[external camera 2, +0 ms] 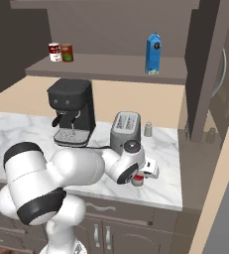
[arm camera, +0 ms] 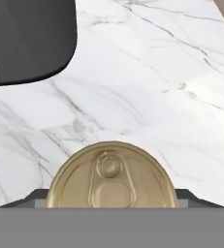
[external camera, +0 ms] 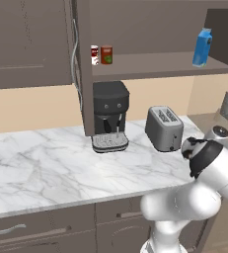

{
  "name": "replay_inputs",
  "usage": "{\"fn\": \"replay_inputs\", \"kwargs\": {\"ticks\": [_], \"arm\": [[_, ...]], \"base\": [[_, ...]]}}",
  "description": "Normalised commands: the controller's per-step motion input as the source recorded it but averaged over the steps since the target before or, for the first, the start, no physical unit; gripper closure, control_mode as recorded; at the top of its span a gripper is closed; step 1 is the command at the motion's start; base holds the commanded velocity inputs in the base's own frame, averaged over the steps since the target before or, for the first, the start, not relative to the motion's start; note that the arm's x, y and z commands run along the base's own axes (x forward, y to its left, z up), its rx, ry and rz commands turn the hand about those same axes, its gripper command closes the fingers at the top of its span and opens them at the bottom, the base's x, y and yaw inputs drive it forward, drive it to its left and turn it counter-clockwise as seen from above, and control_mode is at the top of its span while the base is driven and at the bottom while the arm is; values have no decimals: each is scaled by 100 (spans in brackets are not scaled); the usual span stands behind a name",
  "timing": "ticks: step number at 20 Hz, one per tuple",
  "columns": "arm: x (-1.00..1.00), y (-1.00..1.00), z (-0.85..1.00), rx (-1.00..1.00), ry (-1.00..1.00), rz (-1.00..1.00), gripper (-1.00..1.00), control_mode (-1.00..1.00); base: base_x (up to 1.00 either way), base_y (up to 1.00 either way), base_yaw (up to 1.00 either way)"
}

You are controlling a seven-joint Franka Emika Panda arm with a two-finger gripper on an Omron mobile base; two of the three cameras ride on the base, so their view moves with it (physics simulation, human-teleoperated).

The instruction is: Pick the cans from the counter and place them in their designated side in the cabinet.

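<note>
One dark red-brown can (external camera: 106, 55) already stands on the cabinet shelf (external camera: 155, 66). The tool (external camera 2: 144, 174) brackets the remaining red can (external camera 2: 138, 180) at the counter's (external camera 2: 160, 191) front edge, 5 o'clock of the toaster (external camera 2: 125, 130); whether its fingers have clamped cannot be told.

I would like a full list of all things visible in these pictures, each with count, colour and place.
Shelf cans: two, one white with red, one red-brown, left end of cabinet shelf.
Counter can: one, gold lid, red side, under the gripper on the counter.
Carton: one, blue, right on shelf.
Coffee machine: one, black, counter.
Toaster: one, grey, counter.
Shaker: one, grey, by the wall.
Gripper: one, white, over the counter can.
</note>
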Motion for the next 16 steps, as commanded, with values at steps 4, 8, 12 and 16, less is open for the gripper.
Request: {"fn": "replay_inputs", "kwargs": {"ticks": [4, 8, 12, 16], "arm": [[1, -12, -1, 1, 0, -1, 100, -100], [0, -18, 2, 2, 0, -2, 100, -100], [-1, -11, 18, 3, 0, -1, 100, -100], [-8, -6, 26, 3, -1, 0, 100, -100]], "base": [[0, 0, 0], [0, 0, 0], [0, 0, 0], [0, 0, 0]]}}
